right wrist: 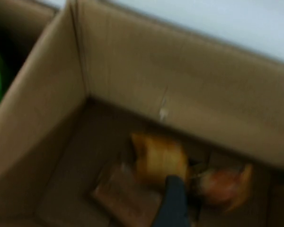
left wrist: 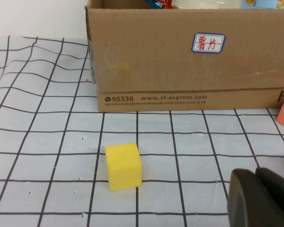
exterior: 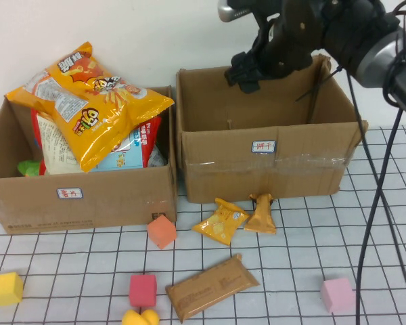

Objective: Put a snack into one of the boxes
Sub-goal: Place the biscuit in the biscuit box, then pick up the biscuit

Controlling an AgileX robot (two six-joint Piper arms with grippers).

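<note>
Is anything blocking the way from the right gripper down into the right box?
Nothing visible. The right gripper hangs over the open right box, with snacks on the floor below. The left gripper is raised, with the yellow cube in view.

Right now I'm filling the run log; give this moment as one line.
right pincer: over right box | left pincer: raised, yellow cube in view | snacks in box
</note>
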